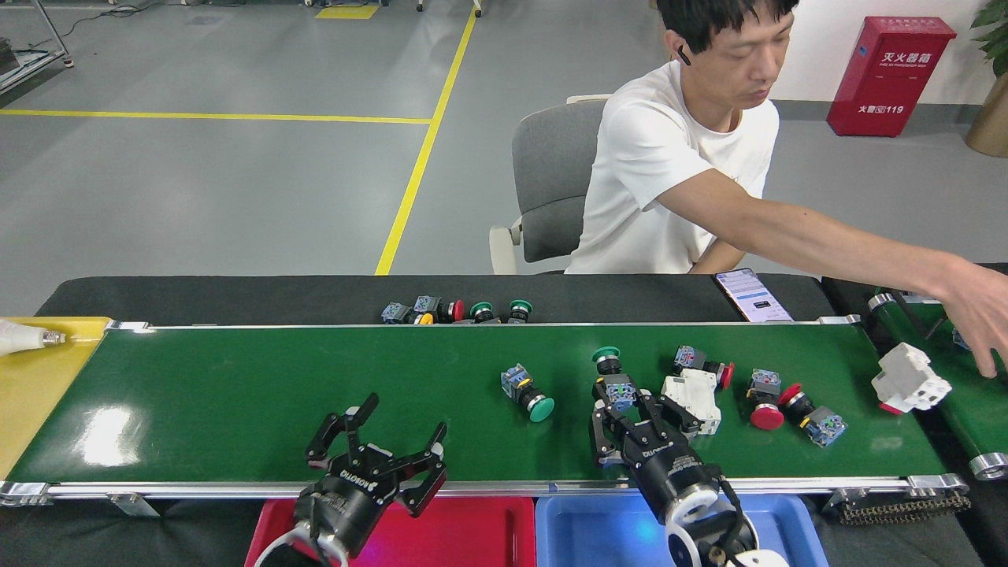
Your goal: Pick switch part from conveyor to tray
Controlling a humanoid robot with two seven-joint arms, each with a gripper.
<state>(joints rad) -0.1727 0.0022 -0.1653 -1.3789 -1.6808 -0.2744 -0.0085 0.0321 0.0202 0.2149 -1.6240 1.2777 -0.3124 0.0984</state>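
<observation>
The conveyor (pixel 236 394) is the wide dark-green belt with silver rails. Several switch parts lie on its right half: a green-capped switch (pixel 528 392), another green-capped switch (pixel 613 376), a white breaker (pixel 694 398), red-capped switches (pixel 765 400) and a second white breaker (pixel 909 379) at the right end. My right gripper (pixel 630 405) is closing, low over the belt, its fingers on either side of the second green-capped switch's blue base. My left gripper (pixel 402 419) hangs open and empty over the belt's near edge. A red tray (pixel 472 535) and a blue tray (pixel 583 528) sit below the near rail.
A person in a white shirt sits behind the belt, arm (pixel 827 244) stretched to the narrow green belt (pixel 969 409) at the right. A phone (pixel 752 293) and spare switches (pixel 457 309) lie on the black table. A yellow surface (pixel 39 378) is at the left.
</observation>
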